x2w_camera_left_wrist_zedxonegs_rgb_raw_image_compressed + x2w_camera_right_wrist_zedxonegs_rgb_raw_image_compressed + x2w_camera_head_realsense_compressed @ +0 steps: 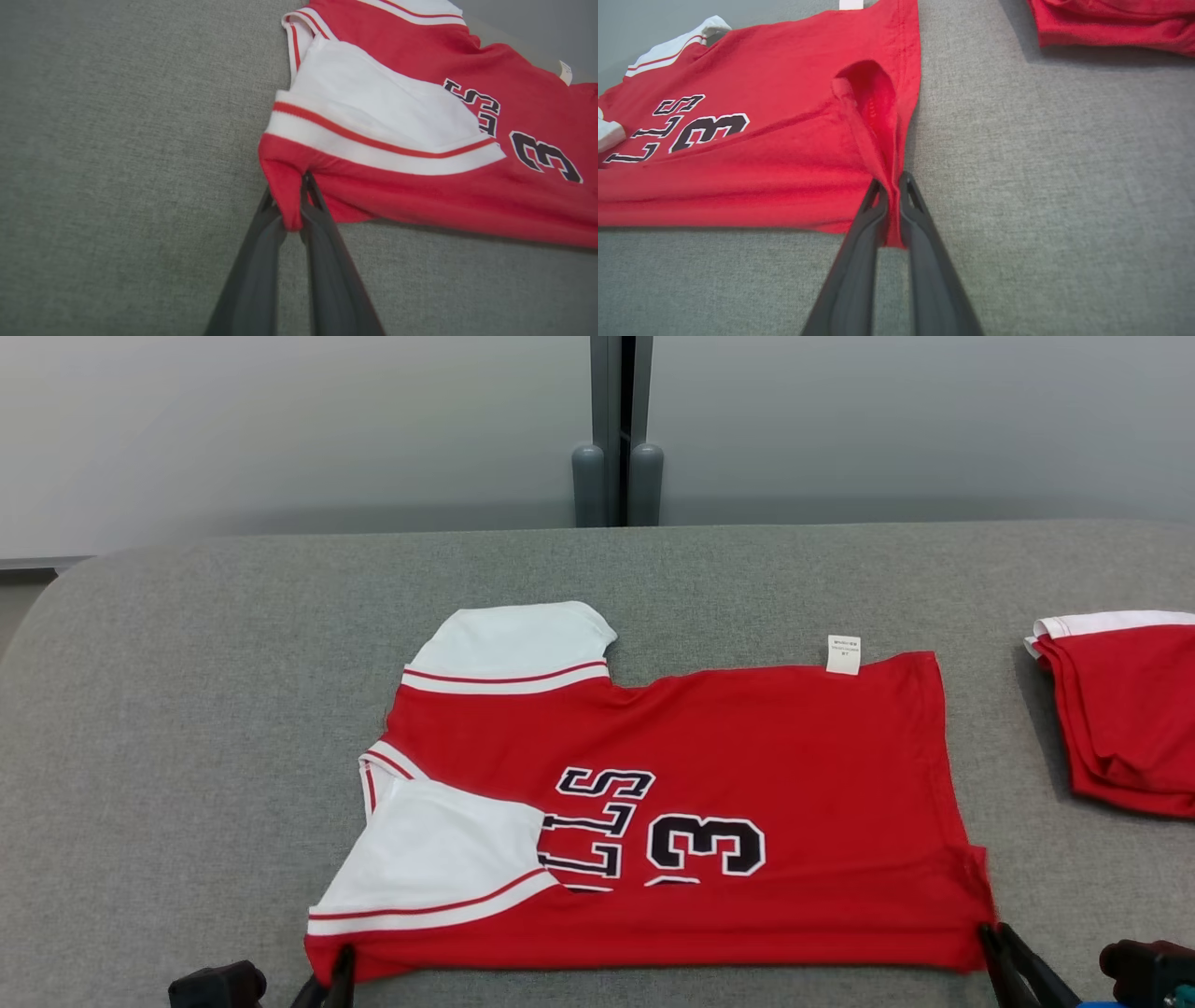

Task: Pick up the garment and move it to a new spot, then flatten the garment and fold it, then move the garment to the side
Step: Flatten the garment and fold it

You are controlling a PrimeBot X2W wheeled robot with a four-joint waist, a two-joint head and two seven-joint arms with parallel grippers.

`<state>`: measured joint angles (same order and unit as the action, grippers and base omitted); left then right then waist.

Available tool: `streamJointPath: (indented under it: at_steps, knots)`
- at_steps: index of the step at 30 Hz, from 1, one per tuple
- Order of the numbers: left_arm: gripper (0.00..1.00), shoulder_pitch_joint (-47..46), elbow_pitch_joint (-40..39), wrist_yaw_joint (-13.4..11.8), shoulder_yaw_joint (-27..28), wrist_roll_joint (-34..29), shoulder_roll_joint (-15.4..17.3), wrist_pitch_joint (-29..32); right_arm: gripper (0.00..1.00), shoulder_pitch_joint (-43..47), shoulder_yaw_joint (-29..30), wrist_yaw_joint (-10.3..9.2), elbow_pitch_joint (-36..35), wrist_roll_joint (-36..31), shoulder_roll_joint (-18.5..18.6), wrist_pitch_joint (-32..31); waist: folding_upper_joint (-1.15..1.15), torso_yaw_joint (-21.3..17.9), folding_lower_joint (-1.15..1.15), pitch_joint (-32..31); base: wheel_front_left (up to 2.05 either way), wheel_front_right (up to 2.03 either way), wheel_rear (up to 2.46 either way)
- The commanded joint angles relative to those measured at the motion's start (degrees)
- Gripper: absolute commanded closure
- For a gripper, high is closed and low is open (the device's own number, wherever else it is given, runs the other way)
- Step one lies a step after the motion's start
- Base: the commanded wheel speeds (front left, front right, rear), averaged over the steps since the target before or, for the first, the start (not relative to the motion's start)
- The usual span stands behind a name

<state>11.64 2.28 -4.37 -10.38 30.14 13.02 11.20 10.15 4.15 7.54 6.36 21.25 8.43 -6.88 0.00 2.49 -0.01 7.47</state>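
Observation:
The garment is a red jersey with white sleeves and black "3" lettering, lying folded lengthwise on the grey padded table. My left gripper is shut on its near left corner; in the left wrist view the left gripper pinches a bunch of red cloth. At the near right corner my right gripper is shut on the hem; the right wrist view shows the right gripper clamped on a raised red fold of the garment.
A second folded red and white garment lies at the table's right edge, and a second folded garment appears at the top right of the right wrist view. A grey wall with a dark vertical post stands behind the table.

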Motion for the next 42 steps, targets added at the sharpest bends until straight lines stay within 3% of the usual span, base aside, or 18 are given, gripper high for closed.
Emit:
streamJointPath:
  at_steps: [1, 7, 13, 19, 28, 36, 42]
  knots:
    - [0.0, -0.74, 0.04, -0.45, 0.01, -0.82, 0.04, -1.18, 0.0, 0.27, 0.05, -0.1, 0.09, -0.35, 0.37, 0.94, 0.0, -0.29, 0.01, -0.43, 0.0, 0.0, 0.0]
    - [0.0, -4.75, -0.47, -1.79, -0.63, -6.2, -1.03, -10.92, 0.0, -3.53, -0.28, -0.07, -1.78, -3.47, -0.22, 7.3, 0.0, -1.41, 0.01, -1.39, 0.0, 0.0, 0.0]
    - [0.0, -8.82, -2.59, -2.95, -1.5, -12.01, 0.13, -18.09, 0.0, -6.62, -1.16, -0.07, -8.92, -7.29, -1.18, 10.85, 0.0, -2.68, 0.01, -1.92, 0.0, 0.0, 0.0]
    - [0.0, -10.6, -4.85, -4.23, -1.94, -14.56, 1.48, -17.67, 0.0, -6.81, -1.53, -0.07, -14.77, -8.74, -2.0, 9.2, 0.0, -2.99, 0.01, -2.35, 0.0, 0.0, 0.0]
    - [0.0, -10.55, -5.65, -5.13, -1.45, -14.04, 2.1, -15.91, 0.0, -6.45, -0.83, -0.07, -16.6, -8.95, -2.53, 7.95, 0.0, -2.69, 0.01, -0.83, 0.0, 0.0, 0.0]
    - [0.0, -25.49, -1.84, -0.33, -3.12, -11.8, 2.11, -10.79, 0.0, -9.11, -0.37, -0.07, -17.78, -9.23, -2.89, 7.54, 0.0, -2.74, 0.01, 5.56, 0.0, 0.0, 0.0]
    - [0.0, -41.23, 8.9, 4.77, -5.77, -10.36, 0.94, -5.27, 0.0, -11.88, -1.37, -0.07, -16.97, -9.07, -3.15, 8.51, 0.0, -4.7, 0.01, 10.68, 0.0, 0.0, 0.0]
